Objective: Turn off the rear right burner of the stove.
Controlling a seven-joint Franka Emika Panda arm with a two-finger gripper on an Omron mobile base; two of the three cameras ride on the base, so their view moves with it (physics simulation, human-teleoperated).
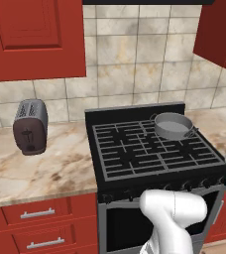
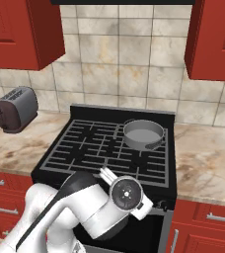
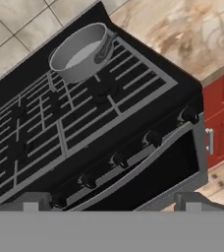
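The open two-finger gripper [image 3: 111, 199] hangs before the wide black gas stove [image 3: 133, 135], aiming at its small dark knobs [image 3: 153, 138]

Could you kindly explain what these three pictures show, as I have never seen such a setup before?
This is a rendered kitchen with a white robot arm on a driving base. Two cameras sit behind the arm, to its left and to its right; the third rides on its hand and looks down along its end effector, whose fingers are open and hold nothing. Ahead is a black stove with grey grates and a row of front knobs. A grey pot sits on the rear right burner. A toaster stands on the marble counter to the stove's left.
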